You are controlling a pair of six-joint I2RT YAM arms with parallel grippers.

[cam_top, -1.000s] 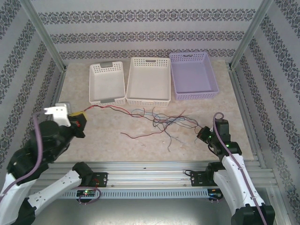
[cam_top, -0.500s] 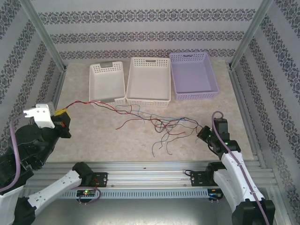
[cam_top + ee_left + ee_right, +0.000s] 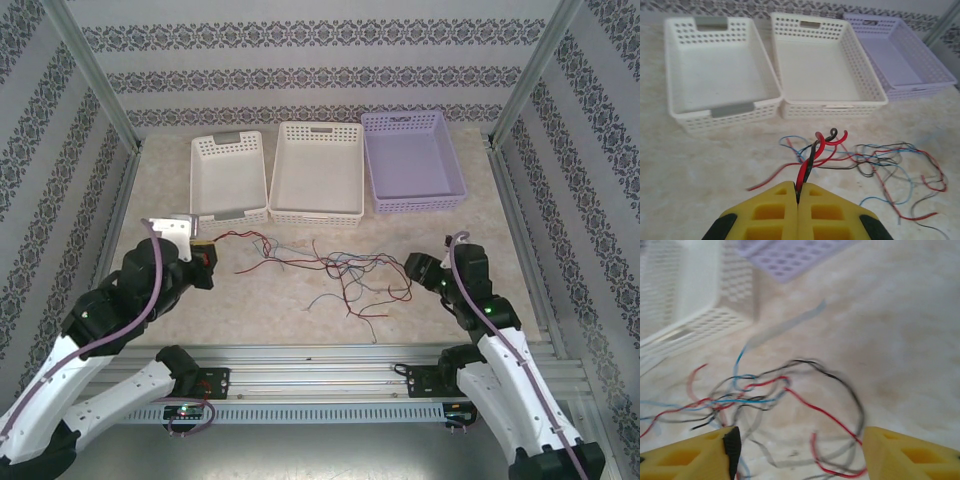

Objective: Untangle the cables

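Observation:
The cables (image 3: pixel 345 270) are thin red, black and blue strands lying in a loose tangle on the table's middle. My left gripper (image 3: pixel 205 257) is at the tangle's left end. In the left wrist view it (image 3: pixel 800 192) is shut on a red and a black cable (image 3: pixel 812 155) that rise twisted from between its yellow fingers, with the tangle (image 3: pixel 880 160) beyond. My right gripper (image 3: pixel 415 268) is at the tangle's right end. In the right wrist view it (image 3: pixel 799 452) stands open, its fingers (image 3: pixel 905 452) wide apart over blurred cable loops (image 3: pixel 790 390) on the table.
Three baskets stand in a row at the back: a white one (image 3: pixel 230 213) at left, a white one (image 3: pixel 316 216) in the middle, a lavender one (image 3: pixel 415 206) at right. Metal frame rails run along the table's sides and near edge.
My left gripper swung out left, then back right toward the tangle, keeping its cables. My right gripper has opened and shifted slightly left; the strands once stretched between the grippers now lie slack.

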